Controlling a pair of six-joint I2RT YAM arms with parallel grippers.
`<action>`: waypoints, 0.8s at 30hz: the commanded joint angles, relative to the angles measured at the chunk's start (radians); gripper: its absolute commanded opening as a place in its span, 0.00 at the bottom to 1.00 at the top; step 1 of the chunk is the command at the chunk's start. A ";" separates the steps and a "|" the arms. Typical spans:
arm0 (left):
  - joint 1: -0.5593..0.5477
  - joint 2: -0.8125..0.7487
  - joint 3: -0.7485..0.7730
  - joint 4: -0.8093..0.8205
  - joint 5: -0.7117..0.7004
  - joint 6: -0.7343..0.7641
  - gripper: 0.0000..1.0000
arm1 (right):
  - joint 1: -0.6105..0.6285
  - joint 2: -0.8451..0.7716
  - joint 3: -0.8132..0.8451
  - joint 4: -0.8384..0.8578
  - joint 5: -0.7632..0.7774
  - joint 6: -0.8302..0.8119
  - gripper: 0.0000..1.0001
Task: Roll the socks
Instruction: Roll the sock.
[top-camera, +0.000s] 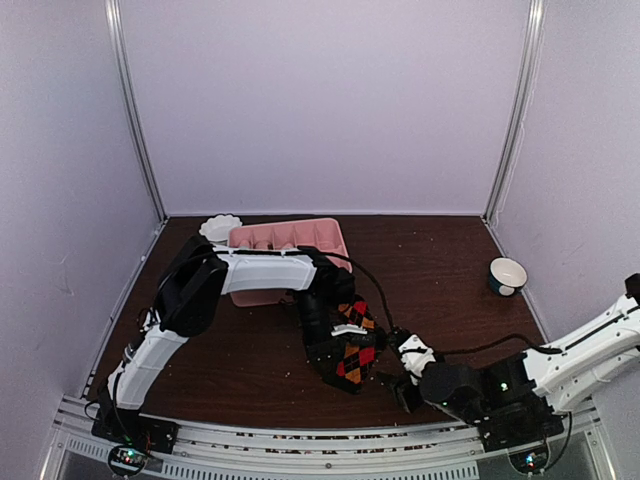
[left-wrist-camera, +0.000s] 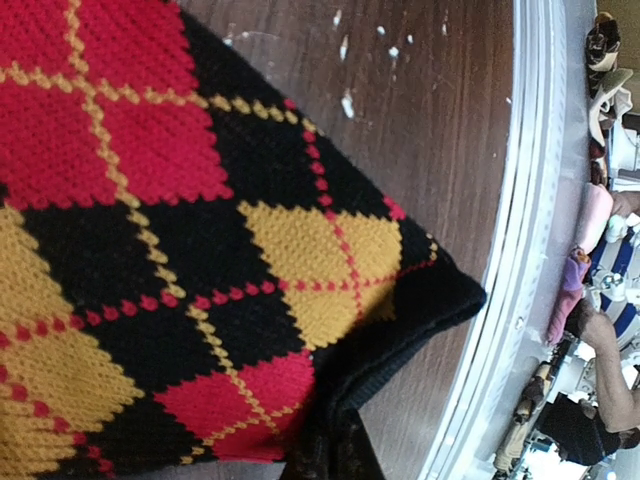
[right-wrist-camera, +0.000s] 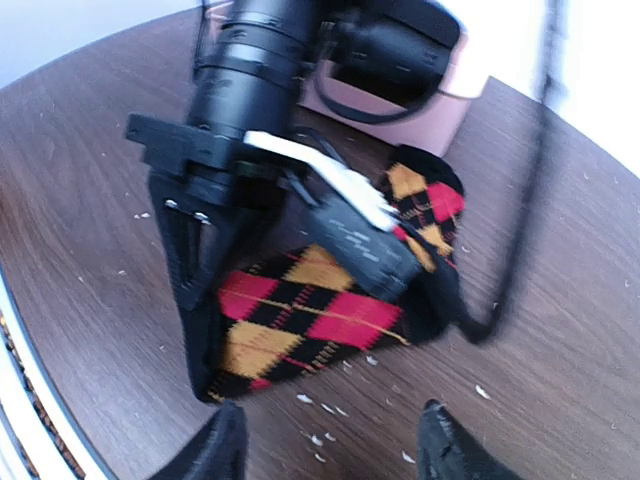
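Clamping down with my left pincer (right-wrist-camera: 198, 368), I have its jaws fully closed on what looks like the edge of the soft knitted black argyle sock (right-wrist-camera: 300, 320), its diamonds red, orange and yellow. The sock lies on the dark brown wooden table (top-camera: 250, 350), close to the near edge and about midway along it. As far as I can judge it is mostly flat, not yet a tidy roll.

My right pincer (right-wrist-camera: 335, 450) hovers just beside the sock on the near side, jaws partly apart with nothing between them.

Several things could spoil this. My two pincers are very close together, so a careless reach with the right one could knock the left and shake the fabric loose. A thin black cable (right-wrist-camera: 470, 330) trails past the sock's end, and I could catch it instead of knit. If I tug too hard, the soft fabric may slip from the left grip. With the rim so near, a shove could push the sock off the table.
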 joint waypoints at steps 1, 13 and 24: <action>0.007 0.064 0.005 0.005 -0.036 -0.020 0.00 | 0.020 0.199 0.122 0.082 0.022 -0.119 0.51; 0.011 0.074 0.010 -0.002 -0.028 -0.013 0.00 | 0.019 0.500 0.297 0.109 -0.021 -0.155 0.32; 0.012 0.075 0.015 -0.010 -0.026 -0.003 0.00 | 0.005 0.592 0.276 0.046 -0.031 -0.051 0.25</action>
